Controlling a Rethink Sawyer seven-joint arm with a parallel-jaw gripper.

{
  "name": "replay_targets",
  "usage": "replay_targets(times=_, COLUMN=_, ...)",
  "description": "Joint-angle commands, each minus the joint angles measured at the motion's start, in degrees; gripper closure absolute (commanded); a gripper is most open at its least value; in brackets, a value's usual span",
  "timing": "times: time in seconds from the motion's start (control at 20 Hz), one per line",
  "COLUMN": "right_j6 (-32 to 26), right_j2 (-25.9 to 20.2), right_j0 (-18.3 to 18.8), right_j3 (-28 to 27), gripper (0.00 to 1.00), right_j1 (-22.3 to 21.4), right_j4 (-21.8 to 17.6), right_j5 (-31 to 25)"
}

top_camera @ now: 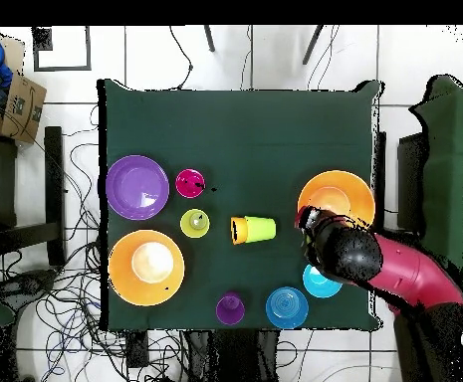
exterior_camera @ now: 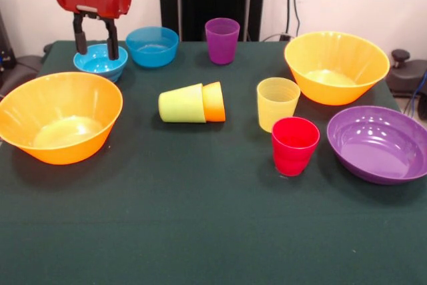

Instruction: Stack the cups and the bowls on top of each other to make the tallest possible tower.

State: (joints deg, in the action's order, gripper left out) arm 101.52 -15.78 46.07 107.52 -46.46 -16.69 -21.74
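Note:
My gripper [exterior_camera: 96, 48] is open at the far left, its two black fingers hanging spread high above the table, by the inner edge of the left orange bowl. From overhead the red arm [top_camera: 394, 269] covers part of the cyan bowl [top_camera: 322, 284]. Beside the cyan one sits a deeper blue bowl [exterior_camera: 152, 48], then an upright purple cup [exterior_camera: 222, 40]. A lime green cup [exterior_camera: 181, 104] lies on its side, an orange cup [exterior_camera: 215, 101] tucked into it, mid-table. The yellow cup [exterior_camera: 277, 103] and red cup [exterior_camera: 294, 145] stand upright. No stack stands.
One large orange bowl [exterior_camera: 70, 153] sits at the left, another [exterior_camera: 333, 95] at the far right. A wide purple bowl [exterior_camera: 380, 175] rests near the right edge. Green cloth covers the table [exterior_camera: 200, 231]. Cables lie on the floor [top_camera: 66, 318] around it.

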Motion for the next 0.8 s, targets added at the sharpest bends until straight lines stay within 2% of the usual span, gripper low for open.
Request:
replay_targets(times=0.05, right_j6=1.8, right_j2=-4.2, right_j0=-1.8, right_j3=-3.4, gripper=0.00, right_j1=5.5, right_j4=-0.7, right_j5=1.3)
replay_targets(times=0.3, right_j6=0.6, right_j2=-5.1, right_j0=-1.4, right_j3=-7.5, gripper=0.00, right_j1=10.3, right_j4=-1.2, right_j5=2.6)
replay_targets(times=0.8, right_j6=1.2, right_j2=-4.9, right_j0=-2.9, right_j3=-11.0, gripper=0.00, right_j1=13.2, right_j4=-1.4, right_j5=2.4)
